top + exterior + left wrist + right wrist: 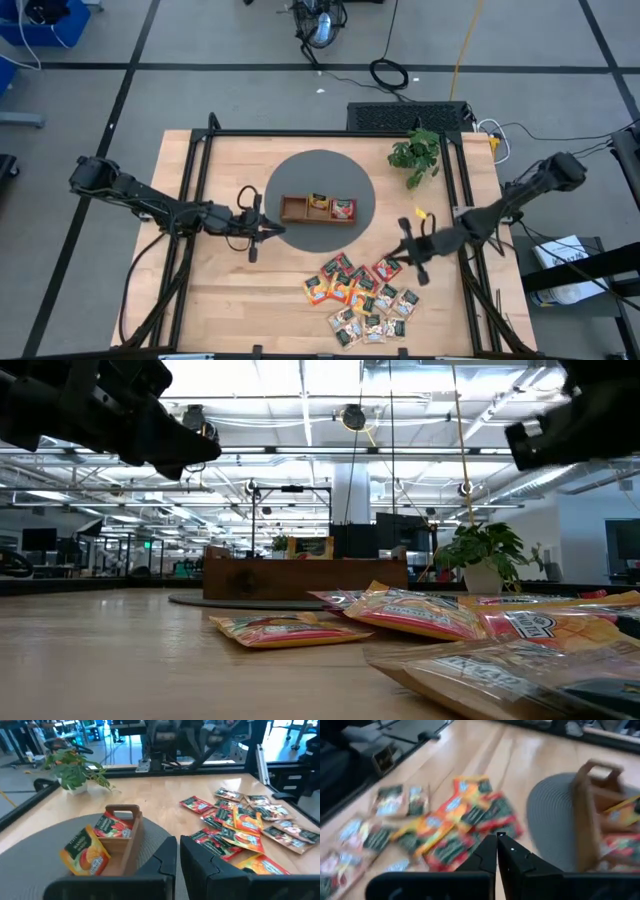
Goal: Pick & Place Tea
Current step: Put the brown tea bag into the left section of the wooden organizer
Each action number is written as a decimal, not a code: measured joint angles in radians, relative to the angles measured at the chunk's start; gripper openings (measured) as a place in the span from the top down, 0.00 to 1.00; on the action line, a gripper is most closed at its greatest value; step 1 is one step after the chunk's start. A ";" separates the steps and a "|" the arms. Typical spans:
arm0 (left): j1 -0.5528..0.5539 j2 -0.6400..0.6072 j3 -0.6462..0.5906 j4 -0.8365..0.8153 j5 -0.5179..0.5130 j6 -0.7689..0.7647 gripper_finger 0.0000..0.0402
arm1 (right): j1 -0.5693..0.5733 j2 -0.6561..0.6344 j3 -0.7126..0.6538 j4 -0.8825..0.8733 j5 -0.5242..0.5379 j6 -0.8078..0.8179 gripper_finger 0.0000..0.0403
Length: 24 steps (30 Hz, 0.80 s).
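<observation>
Several red, orange-yellow and dark green tea sachets (362, 295) lie in a loose, overlapping pile on the table's near right part; they also show in the low view (420, 615). A brown wooden tray (318, 209) stands on a round grey mat (320, 165). It holds an orange-yellow sachet (319, 203) and a red one (344, 209), both leaning in their compartments (82, 852). My left gripper (262, 230) is shut and empty, just left of the tray. My right gripper (405, 250) is shut and empty, above the table at the pile's far right edge.
A small potted plant (415, 155) stands at the far right of the table. A small yellow tag is on the right arm's cable. A black frame (200, 150) runs along the table's edges. Bare wood (230, 300) lies at the near left.
</observation>
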 joint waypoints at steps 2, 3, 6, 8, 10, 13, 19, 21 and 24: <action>-0.012 0.000 0.000 -0.003 0.002 -0.013 0.92 | 0.029 0.000 -0.071 0.109 0.028 0.007 0.98; -0.016 0.000 0.000 -0.003 0.003 -0.023 0.92 | 0.037 -0.001 -0.103 0.163 0.031 0.006 0.98; -0.027 0.000 0.001 -0.003 0.003 -0.065 0.92 | 0.046 0.000 -0.187 0.304 0.029 -0.022 1.00; -0.032 0.000 0.009 -0.004 0.002 -0.075 0.92 | 0.047 -0.001 -0.227 0.382 0.028 -0.047 1.00; -0.036 0.003 0.027 -0.005 -0.002 -0.088 0.92 | 0.046 -0.001 -0.260 0.427 0.028 -0.063 0.99; -0.036 0.047 0.089 -0.045 -0.039 -0.130 0.92 | 0.046 -0.001 -0.289 0.442 0.027 -0.068 0.99; -0.025 0.240 0.321 -0.170 -0.048 -0.130 0.92 | 0.046 -0.004 -0.297 0.411 0.024 -0.024 0.99; -0.022 0.315 0.400 -0.170 -0.022 -0.110 0.92 | 0.046 -0.016 -0.266 0.321 0.019 0.038 0.99; -0.017 0.405 0.518 -0.226 0.029 -0.109 0.92 | 0.054 -0.041 -0.128 0.057 -0.049 0.187 1.00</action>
